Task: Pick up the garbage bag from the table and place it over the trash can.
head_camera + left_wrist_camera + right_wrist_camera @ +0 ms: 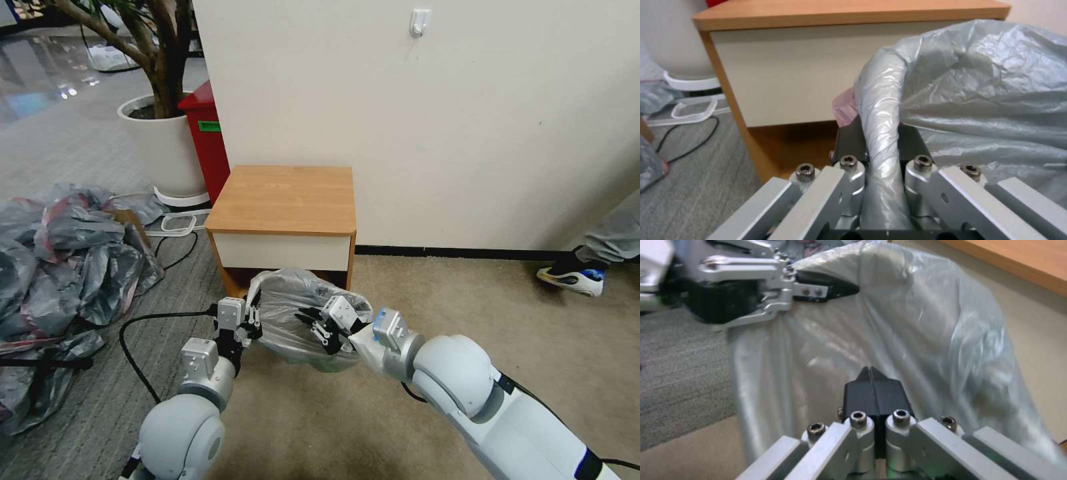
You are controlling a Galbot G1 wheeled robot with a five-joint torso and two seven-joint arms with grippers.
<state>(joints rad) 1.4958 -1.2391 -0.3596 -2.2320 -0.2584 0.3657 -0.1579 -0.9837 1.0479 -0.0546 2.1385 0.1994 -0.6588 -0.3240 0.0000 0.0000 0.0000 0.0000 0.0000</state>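
Observation:
The grey translucent garbage bag is draped over the trash can, which stands on the floor in front of the table and is hidden under the plastic. My left gripper is shut on the bag-covered rim at the bin's left side; in the left wrist view the wrapped rim runs between the fingers, with a pink edge beside them. My right gripper is over the bag's right part, its fingers pressed together, nothing visible between them. The left gripper shows across the bag.
A heap of grey bags lies on the floor at left, with a black cable near my left arm. A white planter and a red box stand behind the table. A person's shoe rests by the wall at right.

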